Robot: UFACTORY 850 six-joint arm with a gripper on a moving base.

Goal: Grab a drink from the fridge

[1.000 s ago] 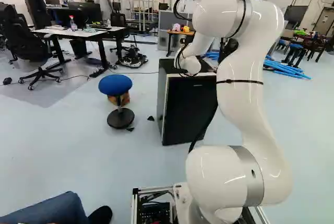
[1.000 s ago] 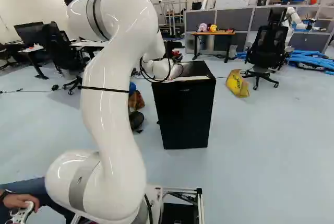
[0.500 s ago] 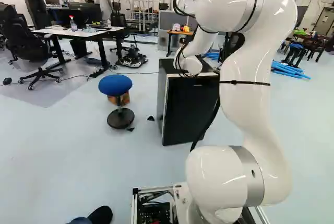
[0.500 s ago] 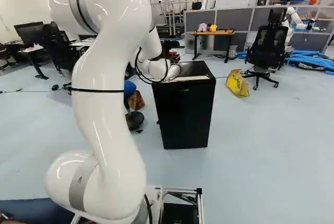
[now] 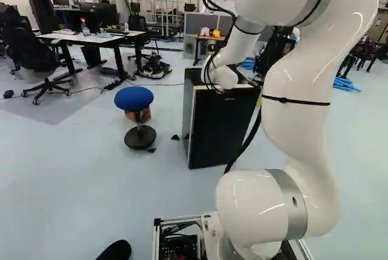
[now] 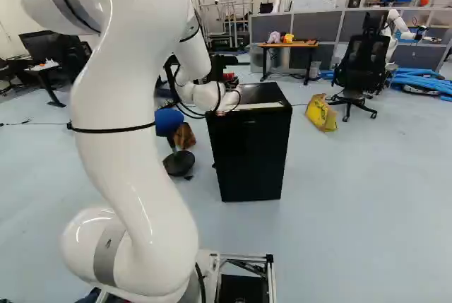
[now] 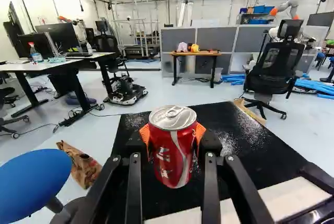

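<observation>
My gripper shows only as a small dark part beyond the white wrist in the right base view, with a bit of the red can beside it. In the wrist view my gripper is shut on the red can, an orange pad on each side. The can stands upright between the fingers, over the black top of the fridge; whether it touches that top, I cannot tell. The fridge presents a closed-looking black front in the right base view.
A blue stool and a brown bag are left of the fridge. A yellow bag and an office chair stand to its right. Desks are farther back. Another robot is at the far right.
My arm's upper joints have swung back toward the cameras, and the wrist has drawn back slightly, the can moving with it. The base and fridge stayed put; a person's leg beside the base has mostly withdrawn.
</observation>
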